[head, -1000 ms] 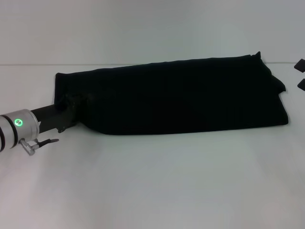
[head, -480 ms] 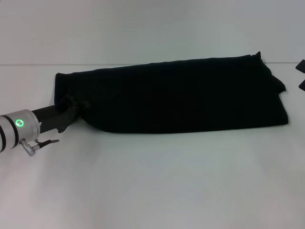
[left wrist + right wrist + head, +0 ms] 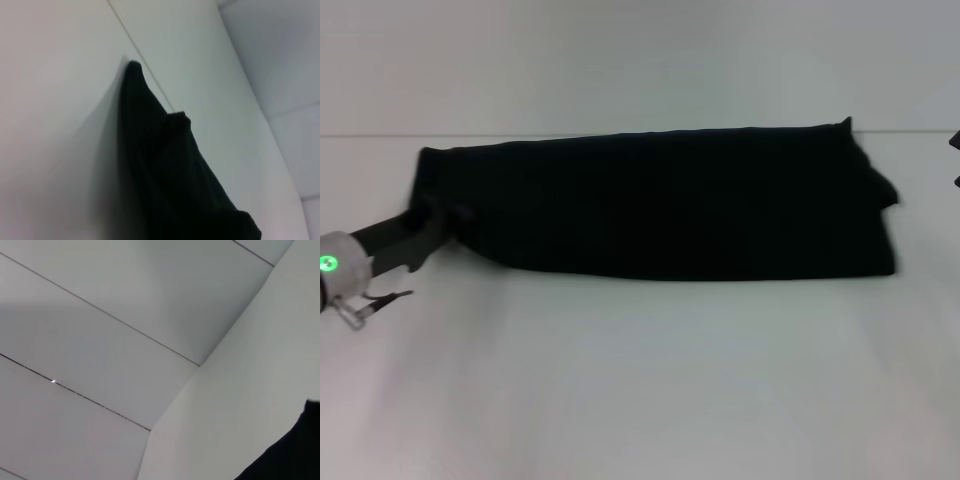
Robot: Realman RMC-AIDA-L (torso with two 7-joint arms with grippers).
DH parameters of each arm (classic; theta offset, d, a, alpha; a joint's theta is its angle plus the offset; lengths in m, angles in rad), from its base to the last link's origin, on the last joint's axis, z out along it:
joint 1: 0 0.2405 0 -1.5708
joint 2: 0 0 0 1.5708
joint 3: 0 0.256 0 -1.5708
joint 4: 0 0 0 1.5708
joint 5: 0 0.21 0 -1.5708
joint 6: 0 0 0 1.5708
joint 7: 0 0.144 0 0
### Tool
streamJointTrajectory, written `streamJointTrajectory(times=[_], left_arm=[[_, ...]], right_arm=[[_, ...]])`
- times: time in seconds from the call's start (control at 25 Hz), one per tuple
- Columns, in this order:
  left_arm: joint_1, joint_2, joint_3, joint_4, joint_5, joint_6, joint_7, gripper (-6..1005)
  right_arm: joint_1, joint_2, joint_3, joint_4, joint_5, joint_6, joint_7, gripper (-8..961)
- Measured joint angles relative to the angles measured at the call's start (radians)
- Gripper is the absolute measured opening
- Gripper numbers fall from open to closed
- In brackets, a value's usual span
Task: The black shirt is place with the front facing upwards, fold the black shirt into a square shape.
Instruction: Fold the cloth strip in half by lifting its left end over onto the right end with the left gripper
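Note:
The black shirt [image 3: 660, 205] lies on the white table as a long folded strip, with no print showing. My left gripper [image 3: 432, 222] is at the strip's left end, shut on the cloth there, its arm reaching in from the left edge. In the left wrist view the shirt [image 3: 175, 170] stretches away from the camera as a dark ridge. My right gripper [image 3: 957, 160] shows only as two dark fingertips at the right edge, held apart and clear of the shirt's right end. A black corner of cloth [image 3: 295, 455] shows in the right wrist view.
The white table [image 3: 640, 380] spreads wide in front of the shirt. The table top carries on past a thin seam, close to the shirt's far side.
The left arm has drawn back to the left and the whole shirt has slid left with it. The right end of the shirt is now farther from the right gripper.

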Motion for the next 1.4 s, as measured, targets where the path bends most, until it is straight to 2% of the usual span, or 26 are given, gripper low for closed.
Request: streamJointTrajectory(times=[0.28,0.64,1.0,1.28,1.4], left_arm=[[0.071,-0.003,-0.045,0.055,-0.034,-0.008,0.003,30],[0.118,0.002,-0.102,0.089,-0.021,-0.026,0.018,33],[0.114,0.002,-0.092,0.102,-0.017,0.032,0.066,35],[0.086,0.008,-0.093,0.125,-0.023,0.092,0.059,38],[0.073,0.0,-0.092,0.163,-0.024,0.132,0.058,38]], right_arm=[[-0.002,-0.001,0.003,0.0,0.0,0.003,0.005,920],[-0.004,0.001,0.007,0.002,0.0,0.004,0.006,920],[-0.011,0.004,0.018,0.01,0.0,-0.001,0.006,919],[-0.014,0.004,0.018,0.016,0.0,-0.004,0.0,919],[-0.015,0.005,0.018,0.016,0.0,-0.008,-0.001,919]])
